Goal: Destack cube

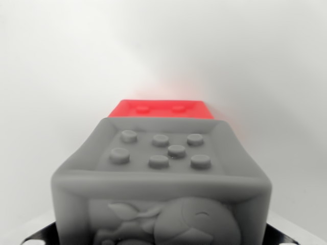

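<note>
A grey cube [161, 173] fills the lower half of the wrist view, very close to the camera. One face carries several raised round studs, and the face nearest the camera has a relief figure. Just past its far edge a red cube [161, 108] shows as a thin strip with two studs. The two cubes meet along that edge, the grey one covering most of the red. Of my gripper [161, 239] only dark finger parts [38, 236] show at the bottom corners, flanking the grey cube. Whether they press on it is hidden.
A plain white surface [163, 46] surrounds both cubes, with a faint red glow above the red cube.
</note>
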You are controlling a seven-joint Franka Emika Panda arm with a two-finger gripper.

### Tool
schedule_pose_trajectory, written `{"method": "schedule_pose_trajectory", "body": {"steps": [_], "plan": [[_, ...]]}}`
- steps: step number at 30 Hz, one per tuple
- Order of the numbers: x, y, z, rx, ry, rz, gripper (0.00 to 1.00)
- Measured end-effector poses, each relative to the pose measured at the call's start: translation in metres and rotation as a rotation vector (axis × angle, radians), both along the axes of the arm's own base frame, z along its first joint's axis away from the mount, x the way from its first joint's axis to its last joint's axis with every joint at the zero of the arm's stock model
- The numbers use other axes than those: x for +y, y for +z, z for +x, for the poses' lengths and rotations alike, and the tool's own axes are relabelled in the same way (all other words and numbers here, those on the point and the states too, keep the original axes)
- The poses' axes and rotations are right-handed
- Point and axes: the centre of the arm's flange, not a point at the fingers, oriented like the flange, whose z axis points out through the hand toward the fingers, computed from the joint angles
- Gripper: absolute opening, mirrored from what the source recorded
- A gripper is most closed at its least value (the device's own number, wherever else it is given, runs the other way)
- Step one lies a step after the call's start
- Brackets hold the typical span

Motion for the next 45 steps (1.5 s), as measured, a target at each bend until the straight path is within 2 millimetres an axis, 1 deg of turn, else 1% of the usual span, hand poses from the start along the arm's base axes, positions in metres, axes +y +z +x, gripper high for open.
{"method": "schedule_pose_trajectory", "body": {"steps": [8,16,35,37,45], "plan": [[0.0,0.012,0.0,-0.002,0.001,-0.002,0.0],[0.0,0.03,0.001,-0.003,0.001,-0.003,0.0],[0.0,0.084,0.0,-0.009,-0.001,-0.005,0.0],[0.0,0.085,-0.002,-0.008,-0.011,-0.004,0.0],[-0.004,0.079,-0.018,0.003,-0.067,-0.005,0.0]]}}
